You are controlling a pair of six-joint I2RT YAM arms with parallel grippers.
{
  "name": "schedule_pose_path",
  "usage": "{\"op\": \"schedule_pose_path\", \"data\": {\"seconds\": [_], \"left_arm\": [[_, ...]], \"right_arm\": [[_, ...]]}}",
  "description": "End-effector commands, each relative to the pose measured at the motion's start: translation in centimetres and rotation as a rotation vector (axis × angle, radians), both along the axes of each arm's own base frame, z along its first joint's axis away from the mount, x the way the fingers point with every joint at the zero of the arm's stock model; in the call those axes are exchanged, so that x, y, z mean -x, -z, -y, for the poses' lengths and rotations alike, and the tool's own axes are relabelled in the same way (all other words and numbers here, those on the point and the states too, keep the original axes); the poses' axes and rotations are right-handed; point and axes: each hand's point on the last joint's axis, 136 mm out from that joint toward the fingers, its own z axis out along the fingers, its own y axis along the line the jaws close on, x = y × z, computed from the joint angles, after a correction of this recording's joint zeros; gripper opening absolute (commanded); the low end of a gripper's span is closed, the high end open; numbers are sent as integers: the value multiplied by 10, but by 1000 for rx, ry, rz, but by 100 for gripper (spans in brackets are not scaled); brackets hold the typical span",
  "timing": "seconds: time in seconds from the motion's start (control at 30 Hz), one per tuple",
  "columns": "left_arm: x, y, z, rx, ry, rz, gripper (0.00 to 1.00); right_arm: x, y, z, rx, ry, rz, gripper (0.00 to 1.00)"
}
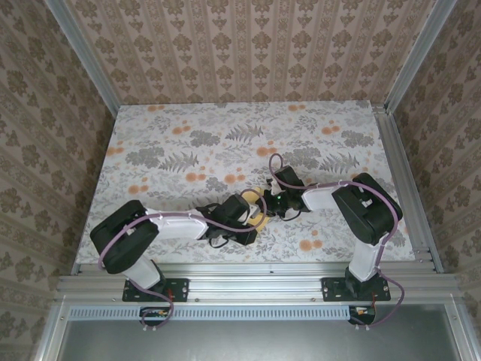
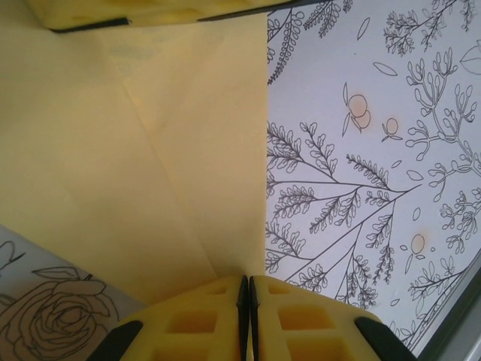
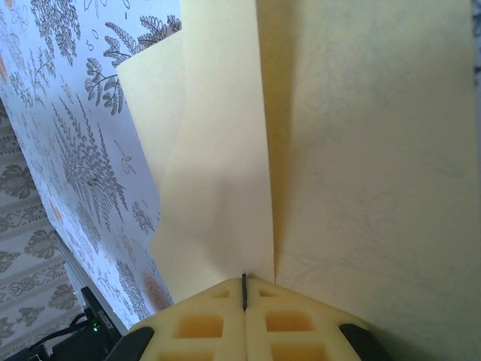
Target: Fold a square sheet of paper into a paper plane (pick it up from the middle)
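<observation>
The pale-yellow sheet of paper (image 2: 113, 150) is partly folded, with diagonal creases and overlapping flaps (image 3: 218, 173). It sits between both arms near the table's front middle (image 1: 260, 219). My left gripper (image 2: 249, 289) is shut, and the paper's lower corner runs into its closed pads beside the sheet's straight right edge. My right gripper (image 3: 244, 289) is shut on a fold of the sheet, where one flap meets a wider layer (image 3: 376, 150). The right gripper's yellow fingers (image 2: 150, 11) show at the top of the left wrist view, on the sheet's far edge. In the top view the two grippers (image 1: 254, 216) (image 1: 270, 204) nearly touch.
The floral cloth (image 1: 225, 143) covers the table, with orange flower prints scattered on it. Patterned walls close in the back and both sides. An aluminium rail (image 1: 248, 269) runs along the near edge by the arm bases. Behind the grippers lies open cloth.
</observation>
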Motion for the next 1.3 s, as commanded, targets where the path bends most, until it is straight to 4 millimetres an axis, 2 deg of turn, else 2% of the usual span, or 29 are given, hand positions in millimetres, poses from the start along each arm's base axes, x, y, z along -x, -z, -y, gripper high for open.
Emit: {"op": "schedule_pose_path", "data": {"seconds": [0.0, 0.4, 0.7, 0.8, 0.93, 1.27], "left_arm": [[22, 31, -21, -79, 3, -98, 13], [47, 22, -19, -85, 36, -108, 13], [66, 30, -21, -97, 38, -134, 13], [71, 27, -18, -74, 39, -145, 12], [73, 22, -15, -35, 31, -153, 13], [75, 25, -18, -25, 17, -165, 13]], "right_arm": [[23, 60, 45, 222, 64, -131, 8], [22, 72, 64, 291, 100, -132, 7], [25, 77, 70, 304, 105, -137, 7], [26, 78, 71, 305, 107, -141, 7], [28, 80, 71, 302, 107, -143, 7], [29, 81, 70, 294, 105, -146, 7]]}}
